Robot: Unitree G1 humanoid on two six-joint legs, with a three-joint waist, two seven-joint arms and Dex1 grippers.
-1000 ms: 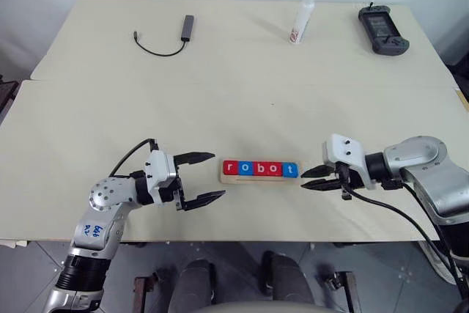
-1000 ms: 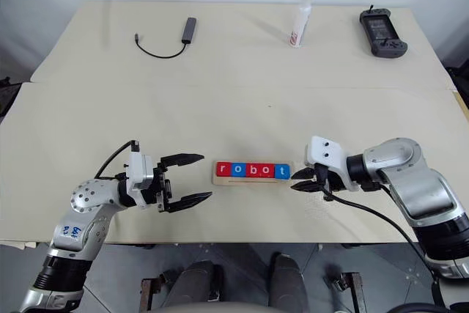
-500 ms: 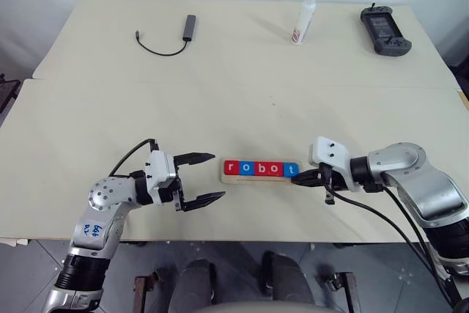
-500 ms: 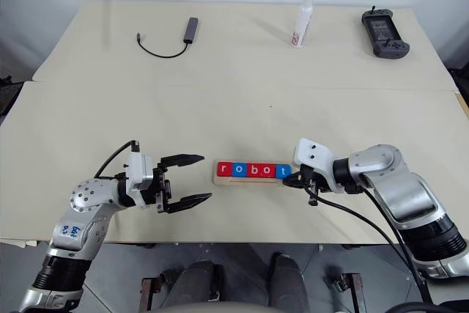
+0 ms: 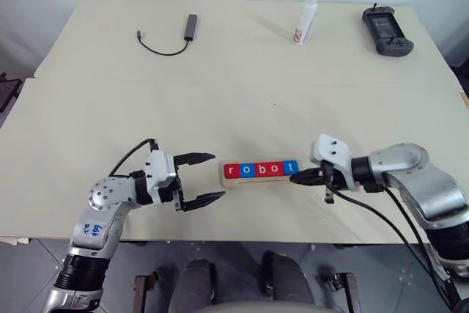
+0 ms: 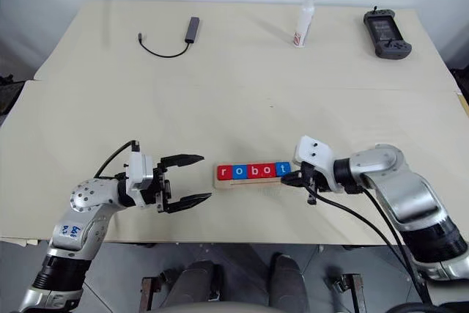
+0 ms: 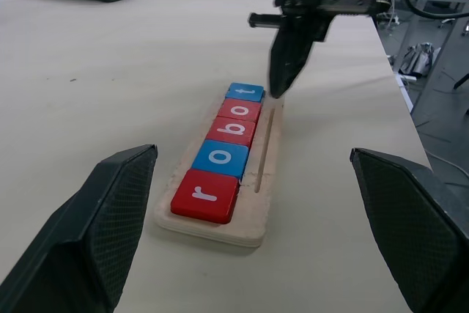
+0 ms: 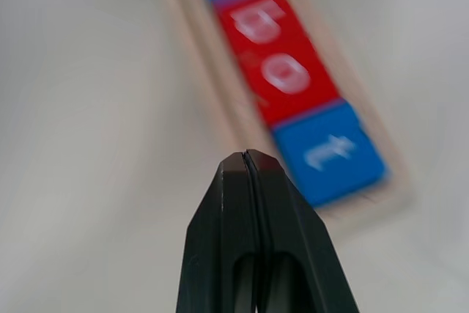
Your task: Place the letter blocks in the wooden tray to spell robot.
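Note:
The wooden tray (image 5: 258,180) lies near the table's front, its far-right end turned slightly away from me. In its slot the letter blocks sit in a row: red r (image 5: 233,171), blue o (image 5: 248,171), red b (image 5: 262,170), red o (image 5: 276,169), blue t (image 5: 291,168). My right gripper (image 5: 295,178) is shut with nothing in it, its tip at the tray's right end beside the t block (image 8: 330,153). To the left of the tray, clear of it, my left gripper (image 5: 218,175) stands open and empty.
At the back of the table lie a grey USB hub with a black cable (image 5: 179,34), a white bottle (image 5: 303,23) and a black handheld controller (image 5: 387,31). A seam (image 5: 220,83) crosses the table; its front edge runs just below both grippers.
My right gripper shut and slid left to the tray's right end. The tray's right end has swung slightly away from me. The left gripper has stayed put.

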